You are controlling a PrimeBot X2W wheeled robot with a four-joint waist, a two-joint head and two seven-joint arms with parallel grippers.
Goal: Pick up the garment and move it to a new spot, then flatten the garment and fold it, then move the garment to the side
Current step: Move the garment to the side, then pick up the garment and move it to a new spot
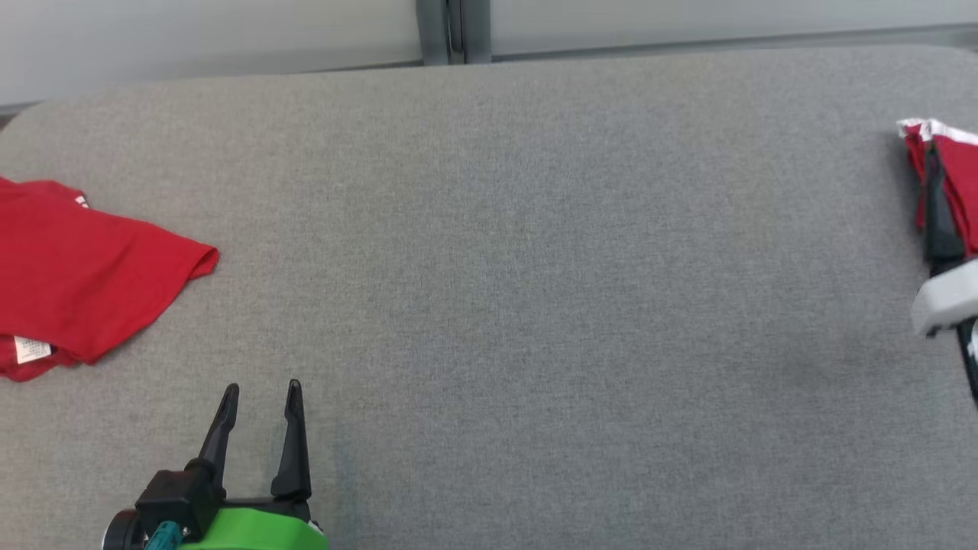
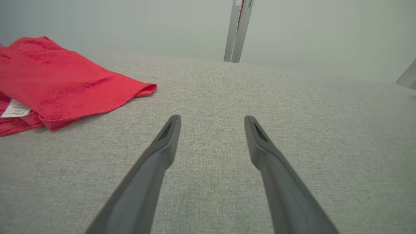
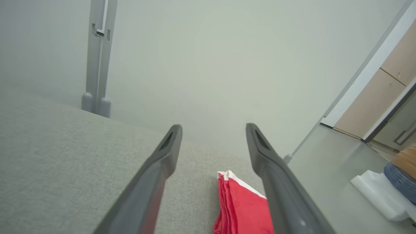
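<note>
head view: loose red garment [image 1: 84, 275] at desk [image 1: 489, 267] left, right wrist view: folded red garment [image 3: 242, 208] between right fingers [image 3: 161, 169], spread wide, gripping nothing, left fingers [image 2: 162, 152] spread, empty

From the head we look steeply down on the desk [image 1: 535, 267]. Wrist cameras skim it low toward the wall [image 2: 325, 32]; left shares the loose garment [image 2: 65, 81], right the folded garment [image 3: 240, 211].

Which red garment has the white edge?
The right garment, folded, at the right gripper, jaws open; the left garment shows just a bit of white and a small label.
</note>
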